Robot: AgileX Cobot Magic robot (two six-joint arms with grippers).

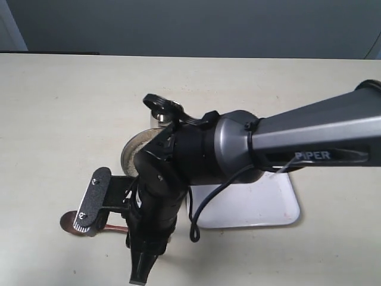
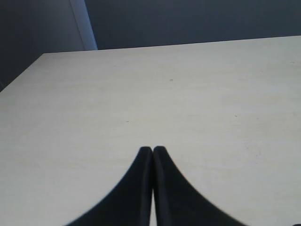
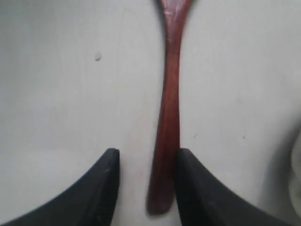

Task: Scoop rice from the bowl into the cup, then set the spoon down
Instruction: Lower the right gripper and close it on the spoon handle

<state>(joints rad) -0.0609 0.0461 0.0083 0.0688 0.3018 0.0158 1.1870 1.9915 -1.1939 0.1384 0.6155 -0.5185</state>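
Observation:
The dark reddish-brown spoon point(image 1: 68, 221) lies flat on the table at the front left, and its slim handle point(image 3: 170, 108) runs between the fingers of my right gripper point(image 3: 147, 151). That gripper is open; the handle's end rests against one finger with a gap to the other. My right arm point(image 1: 178, 161) reaches across and covers most of the steel bowl point(image 1: 127, 152); I cannot make out the rice in it. Only part of the small steel cup point(image 1: 159, 117) shows behind the arm. My left gripper point(image 2: 153, 149) is shut and empty over bare table.
A white tray point(image 1: 262, 208) lies on the table to the right of the bowl, partly under the right arm. A small pale speck point(image 3: 98, 57) lies on the table near the spoon. The table's far edge meets a dark wall.

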